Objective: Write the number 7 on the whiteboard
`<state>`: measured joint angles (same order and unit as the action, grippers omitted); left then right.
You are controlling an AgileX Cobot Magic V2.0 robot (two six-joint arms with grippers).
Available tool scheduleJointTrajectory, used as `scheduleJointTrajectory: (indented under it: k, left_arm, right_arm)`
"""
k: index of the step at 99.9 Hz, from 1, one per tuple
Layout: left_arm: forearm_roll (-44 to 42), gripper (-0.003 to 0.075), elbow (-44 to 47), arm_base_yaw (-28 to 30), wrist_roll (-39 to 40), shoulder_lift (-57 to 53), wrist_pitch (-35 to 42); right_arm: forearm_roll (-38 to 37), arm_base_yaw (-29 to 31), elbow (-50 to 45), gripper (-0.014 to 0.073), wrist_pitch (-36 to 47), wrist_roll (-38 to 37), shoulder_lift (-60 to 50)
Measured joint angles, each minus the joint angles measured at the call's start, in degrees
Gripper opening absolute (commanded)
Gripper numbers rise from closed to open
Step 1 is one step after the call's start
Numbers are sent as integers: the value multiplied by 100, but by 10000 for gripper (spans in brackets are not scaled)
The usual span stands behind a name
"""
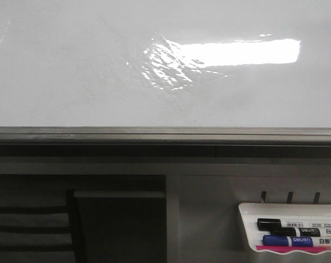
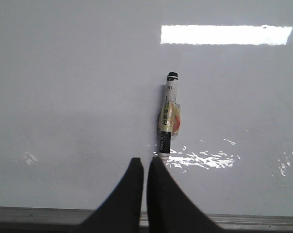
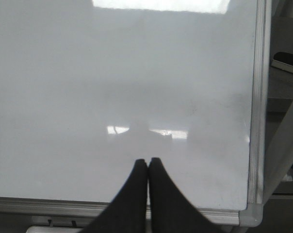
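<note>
Your left hand (image 2: 144, 162), fingers closed and empty, was nearer: the marker (image 2: 168, 116) lay on the whiteboard (image 2: 64, 97) just ahead, its long axis pointing away. Your right hand (image 3: 148, 162) was closed too.

Even, diffuse overhead lighting, moderately dim, with a cool grey cast in all three views. The glossy whiteboard (image 1: 72, 71) mirrors a rectangular ceiling lamp as an overexposed glare patch (image 1: 247, 52) in the front view, its left end broken into rippled highlights. The same reflection appears as a crisp bright bar in the left wrist view, with scattered specular flecks (image 2: 200, 159) lower down, and as a clipped strip at the frame edge in the right wrist view. The marker (image 2: 168, 116) casts only a faint, soft shadow. Below the board rail (image 1: 165, 134) the front view falls into deep shade. The dark fingers (image 3: 158, 194) render soft, out of focus; mild grain throughout.
</note>
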<state>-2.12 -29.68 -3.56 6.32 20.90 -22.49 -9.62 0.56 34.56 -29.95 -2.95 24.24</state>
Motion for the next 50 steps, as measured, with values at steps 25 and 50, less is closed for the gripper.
scheduleJointTrajectory:
  k: [25, 50]
  left_arm:
    - [-364, 89, 0, 0, 0, 0, 21]
    - [-644, 545, 0, 0, 0, 0, 21]
  right_arm:
    - [-66, 0, 0, 71, 0, 2, 0]
    - [-99, 0, 0, 506, 0, 2, 0]
